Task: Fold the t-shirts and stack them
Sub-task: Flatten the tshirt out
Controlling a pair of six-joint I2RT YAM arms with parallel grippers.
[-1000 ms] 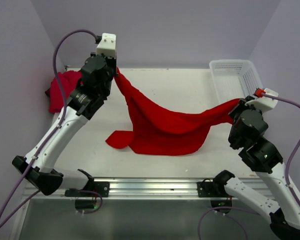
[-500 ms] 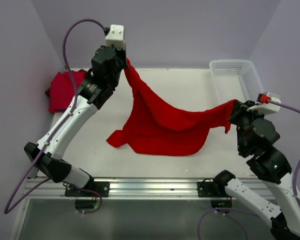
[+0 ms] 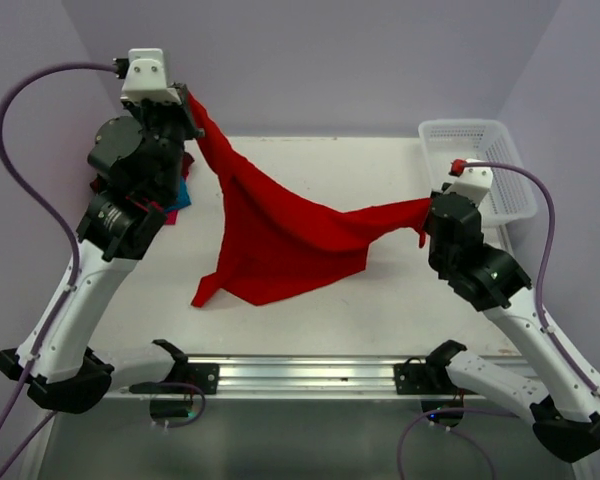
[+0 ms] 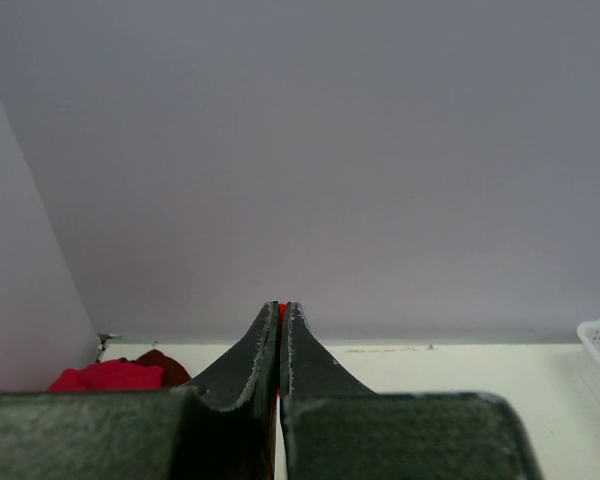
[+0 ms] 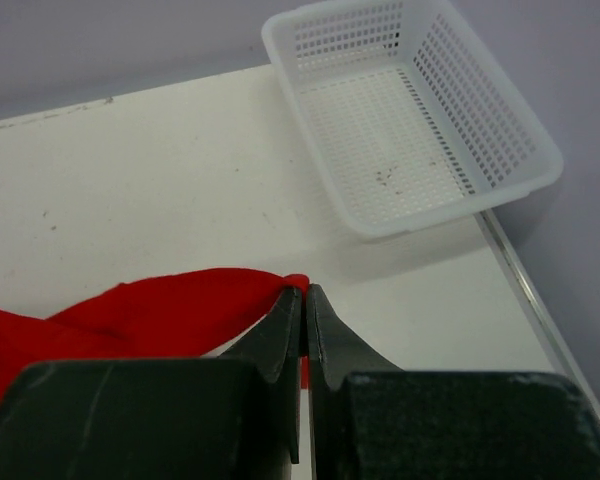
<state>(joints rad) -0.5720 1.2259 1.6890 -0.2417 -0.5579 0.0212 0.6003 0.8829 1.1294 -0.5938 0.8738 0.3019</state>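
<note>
A large bright red t-shirt point(image 3: 280, 235) hangs stretched between my two grippers, its lower edge trailing on the white table point(image 3: 380, 170). My left gripper point(image 3: 188, 98) is shut on one corner, raised high at the back left; a red sliver shows between its fingers point(image 4: 281, 310). My right gripper point(image 3: 427, 207) is shut on the other corner at mid right, the cloth point(image 5: 150, 305) running left from its tips point(image 5: 305, 290). A folded stack of red, maroon and teal-blue shirts point(image 3: 180, 190) lies at the far left, mostly hidden behind my left arm, and shows in the left wrist view point(image 4: 115, 374).
A white plastic mesh basket point(image 3: 477, 165) stands at the back right corner, empty inside point(image 5: 410, 115). Purple walls close in the back and sides. A metal rail point(image 3: 300, 375) runs along the near edge.
My left gripper has risen and swung left with its corner. My right gripper has moved left and inward with its corner. The shirt has been dragged left and lifted further off the table.
</note>
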